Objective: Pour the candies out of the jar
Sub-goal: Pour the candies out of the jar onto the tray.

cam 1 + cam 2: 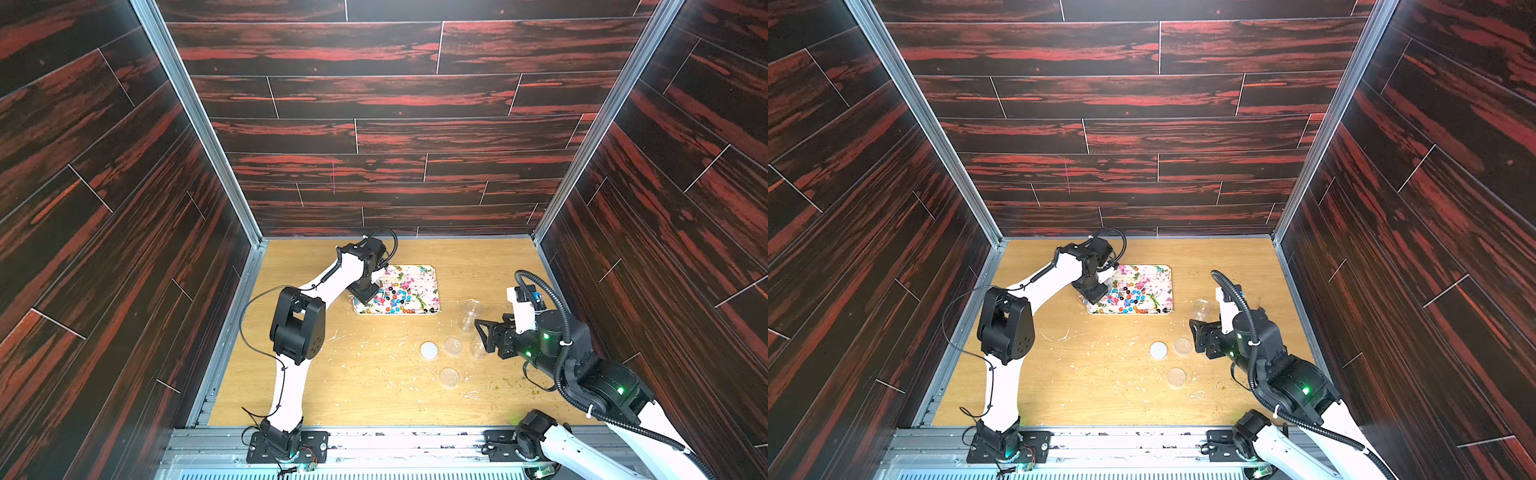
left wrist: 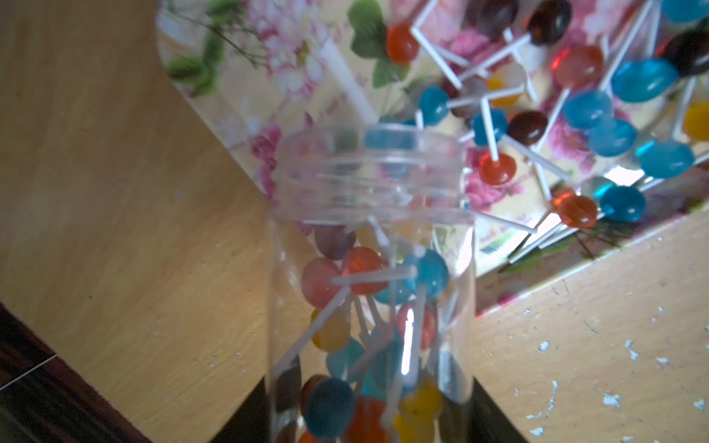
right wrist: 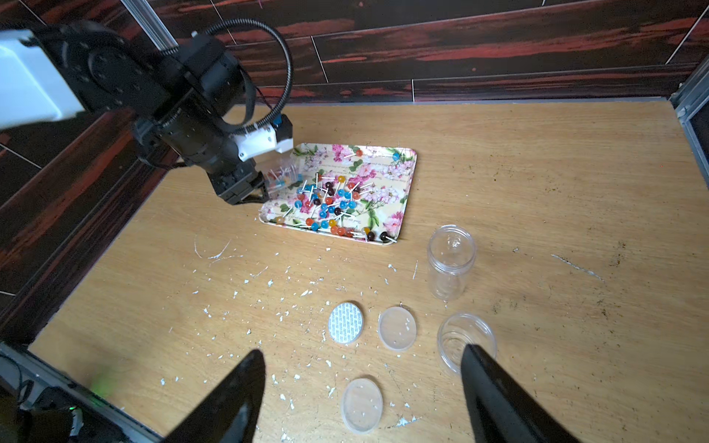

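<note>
Empty jars (image 3: 451,261) and lids (image 3: 397,328) lie at five o'clock from the tray (image 3: 406,168), below the empty, wide-open right hand (image 3: 363,352). The left hand (image 3: 256,191) clamps the tilted jar (image 2: 372,172), candies (image 2: 360,268) inside and spilled.

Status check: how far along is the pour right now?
Done: many candies lie on the tray. In hand: the left gripper holds the jar tilted, mouth at the tray's edge. Left: plenty more sit inside the jar. The right gripper hangs open, empty.
</note>
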Controlling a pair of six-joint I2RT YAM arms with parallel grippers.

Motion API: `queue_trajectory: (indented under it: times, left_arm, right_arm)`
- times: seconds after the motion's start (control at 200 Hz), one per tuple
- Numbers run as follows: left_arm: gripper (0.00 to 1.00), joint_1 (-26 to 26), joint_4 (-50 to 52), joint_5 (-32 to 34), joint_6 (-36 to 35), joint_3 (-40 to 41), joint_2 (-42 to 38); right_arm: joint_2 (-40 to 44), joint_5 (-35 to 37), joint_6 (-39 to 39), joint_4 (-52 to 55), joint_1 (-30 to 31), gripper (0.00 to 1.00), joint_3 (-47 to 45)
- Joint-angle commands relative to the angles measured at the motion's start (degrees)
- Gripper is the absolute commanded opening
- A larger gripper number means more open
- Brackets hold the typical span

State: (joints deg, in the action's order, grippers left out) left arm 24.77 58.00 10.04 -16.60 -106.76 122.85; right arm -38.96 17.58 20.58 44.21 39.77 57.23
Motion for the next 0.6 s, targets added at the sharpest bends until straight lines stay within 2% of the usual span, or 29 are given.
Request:
queue_trajectory:
  times: [0.0, 0.321, 0.596]
  left_arm:
    - [0.56, 0.0, 2.7, 2.0, -1.8, -1.8, 1.1]
    - [0.56, 0.2, 3.6, 3.3, -3.5, -2.6, 2.8]
    - [0.56, 2.3, 4.3, 9.6, -8.7, -3.2, 3.9]
  right_arm:
    - [-0.5, 0.7, 0.2, 1.6, -0.1, 0.83, 1.5]
    - [-1.4, 1.1, 0.0, 2.0, -0.1, 0.83, 2.3]
    - [-1.7, 0.9, -0.1, 1.9, -0.1, 0.83, 2.1]
